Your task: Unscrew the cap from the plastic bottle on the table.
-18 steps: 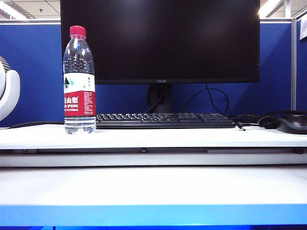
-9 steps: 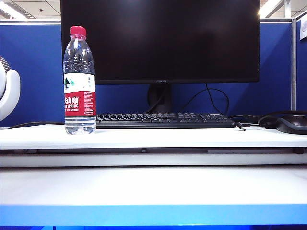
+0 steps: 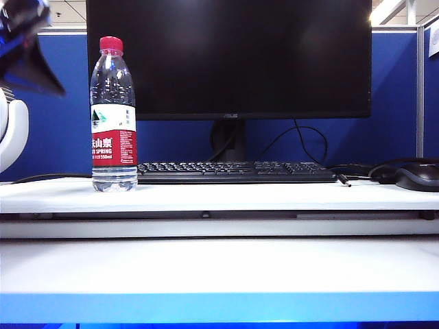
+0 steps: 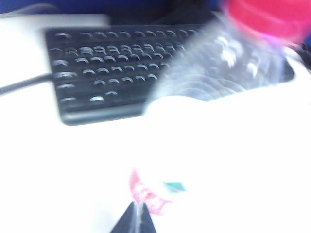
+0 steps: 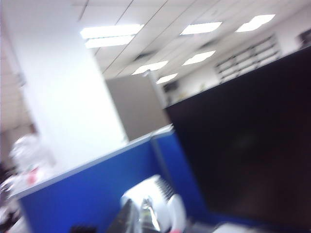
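Note:
The plastic bottle (image 3: 114, 116) stands upright at the left of the white table (image 3: 240, 195), with its red-pink cap (image 3: 111, 44) on. My left gripper (image 3: 58, 88) shows as a dark shape in the top left corner, beside and apart from the bottle's upper part. The left wrist view is blurred. It shows the bottle (image 4: 218, 73) and cap (image 4: 267, 17) close ahead of the left gripper (image 4: 138, 213), whose tips meet, holding nothing. My right gripper (image 5: 142, 213) is blurred, tips together and empty, and faces a monitor and ceiling. It is outside the exterior view.
A black monitor (image 3: 230, 55) stands behind a black keyboard (image 3: 236, 171), just right of the bottle. A dark mouse (image 3: 418, 176) and cables lie at the far right. A white fan (image 3: 12, 133) sits at the left edge, before a blue partition.
My left gripper has come into the exterior view at the top left corner. The bottle has not moved.

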You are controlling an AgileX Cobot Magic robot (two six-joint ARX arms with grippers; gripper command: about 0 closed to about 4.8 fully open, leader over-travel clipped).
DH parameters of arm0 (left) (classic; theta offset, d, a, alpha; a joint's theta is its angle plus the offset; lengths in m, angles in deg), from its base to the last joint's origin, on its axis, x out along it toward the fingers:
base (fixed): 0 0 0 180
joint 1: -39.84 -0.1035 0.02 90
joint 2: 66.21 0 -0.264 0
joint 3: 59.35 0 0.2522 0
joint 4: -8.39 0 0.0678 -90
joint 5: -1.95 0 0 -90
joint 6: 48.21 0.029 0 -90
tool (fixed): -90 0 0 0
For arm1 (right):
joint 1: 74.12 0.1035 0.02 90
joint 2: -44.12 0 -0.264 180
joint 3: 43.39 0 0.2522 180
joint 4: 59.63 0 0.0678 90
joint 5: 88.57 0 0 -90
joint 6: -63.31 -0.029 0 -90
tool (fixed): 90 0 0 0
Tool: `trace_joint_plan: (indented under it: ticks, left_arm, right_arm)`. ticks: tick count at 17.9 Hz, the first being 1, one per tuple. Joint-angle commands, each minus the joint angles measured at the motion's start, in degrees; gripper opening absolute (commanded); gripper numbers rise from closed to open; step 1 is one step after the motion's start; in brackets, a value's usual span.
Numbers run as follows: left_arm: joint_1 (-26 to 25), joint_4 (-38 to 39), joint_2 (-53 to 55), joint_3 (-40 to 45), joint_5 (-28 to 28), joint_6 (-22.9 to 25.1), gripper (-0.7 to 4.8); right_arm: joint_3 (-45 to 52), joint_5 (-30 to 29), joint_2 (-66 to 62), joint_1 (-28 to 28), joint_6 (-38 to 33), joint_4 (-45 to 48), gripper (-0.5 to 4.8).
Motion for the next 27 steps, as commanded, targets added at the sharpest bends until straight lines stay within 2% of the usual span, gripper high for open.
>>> trace_joint_plan:
  ticks: [1,2,4,6,7,9,11,13,15,17,19,21,27]
  left_arm:
    - [0.09,-5.9,2.36,-0.26,5.75,6.73,0.24]
    - [0.09,-6.54,2.62,-0.26,7.93,9.49,0.27]
    - [-0.13,-7.1,2.62,-0.26,8.09,12.79,0.4]
    - [-0.76,-6.91,2.62,-0.26,7.93,14.56,1.19]
    - [-1.14,-6.67,2.62,-0.26,7.19,15.65,1.33]
    - [-1.27,-6.27,2.6,-0.26,5.22,16.33,1.99]
    - [-2.03,-6.4,2.6,-0.26,5.51,16.83,2.63]
    - [-2.12,-6.45,2.62,-0.26,9.77,19.1,3.13]
    - [-2.12,-6.51,2.62,-0.26,13.25,19.15,3.16]
    - [-2.03,-6.51,2.62,-0.26,15.65,19.43,3.56]
    - [-1.84,-6.86,2.69,-0.26,14.38,22.05,4.06]
    - [-1.81,-8.26,2.82,-0.26,14.56,21.97,4.49]
    - [0.28,-13.14,6.29,-0.26,14.93,21.35,4.49]
  right_arm:
    - [-0.17,-0.02,-4.15,6.78,3.96,-2.12,0.53]
    - [-0.13,0.0,-5.03,8.35,4.57,-3.13,0.7]
    - [-0.15,-0.04,-6.19,9.46,4.61,-3.58,0.93]
    - [-0.15,0.04,-6.56,10.03,4.9,-3.52,0.96]
    - [-0.15,0.11,-6.56,10.01,5.4,-3.54,0.97]
    - [-0.15,0.04,-6.45,9.94,6.86,-3.56,1.22]
    - [-0.15,0.0,-6.58,9.99,7.21,-3.58,1.22]
    - [-0.15,0.07,-6.58,9.99,7.23,-4.02,1.22]
    - [-0.15,0.15,-6.58,9.97,7.3,-4.0,1.22]
    - [-0.15,0.24,-6.58,9.97,7.52,-4.26,1.22]
    - [-0.15,1.09,-6.58,9.97,8.46,-4.92,1.22]
    - [-0.15,1.27,-6.58,9.97,8.7,-5.11,1.22]
    - [-0.15,1.7,-6.58,9.97,8.72,-5.07,1.22]
